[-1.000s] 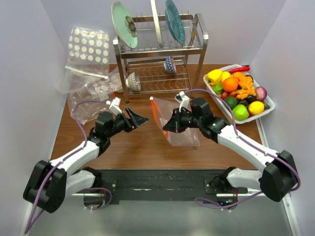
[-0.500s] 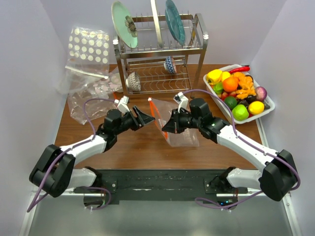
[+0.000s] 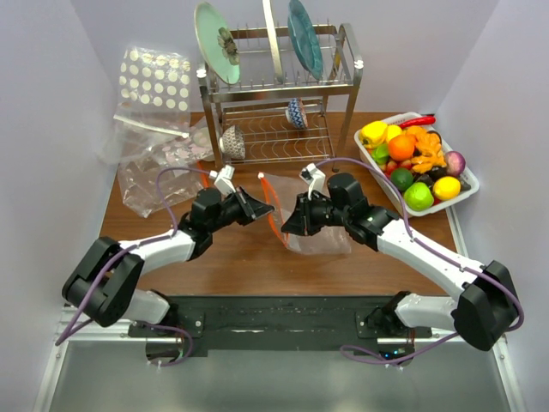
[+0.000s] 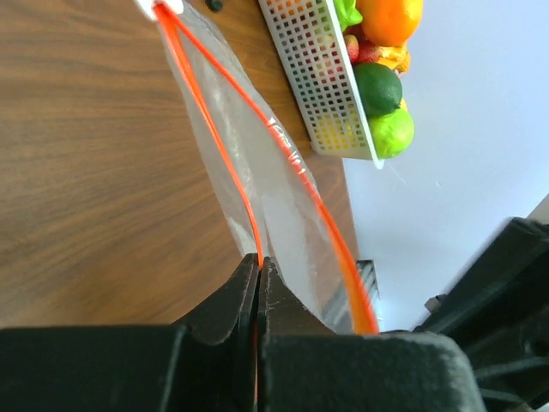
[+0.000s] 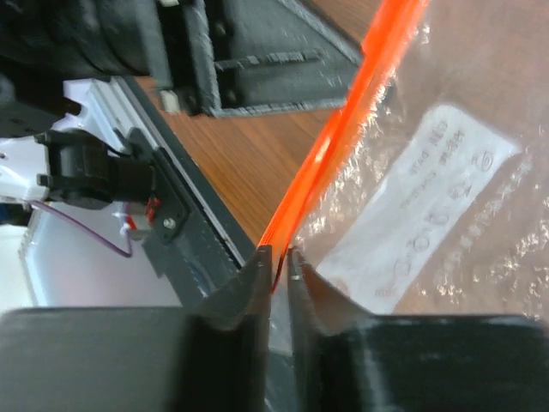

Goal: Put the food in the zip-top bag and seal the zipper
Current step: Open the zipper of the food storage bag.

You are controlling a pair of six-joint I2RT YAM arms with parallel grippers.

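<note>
The left end effector (image 4: 259, 262) is pinching one side of the orange-red zipper (image 4: 208, 129). Its two black fingers are squeezed tight together, with only the thin strip between them. The right end effector (image 5: 276, 256) is gripping the other side of the strip, and its fingers are clenched on it too. The two end effectors are facing each other, close together, over the middle of the brown wooden surface (image 3: 240, 257).

The zip-top bag (image 3: 319, 233) is hanging between them, in front of the metal dish rack (image 3: 274, 94). Its clear, crinkly plastic is sagging down under the right arm. I cannot tell if the bottom of the bag is touching the wood.

The mouth of the bag is gaping open a little. The two sides of the zipper are spreading apart near the fingers. They are coming together at the far end, where the white slider (image 4: 159, 7) is sitting. A white label (image 5: 412, 215) is showing through the plastic near the right fingers.

The toy food (image 3: 412, 159) is sitting in a white basket (image 3: 468, 184) at the far right of the surface, well apart from the bag. An orange, a yellow piece, a bright green piece and a dark green piece are piled in it with others. No food is showing inside the bag.

A clear bag with white dots (image 3: 154, 81) is leaning at the far left, beside the rack.
</note>
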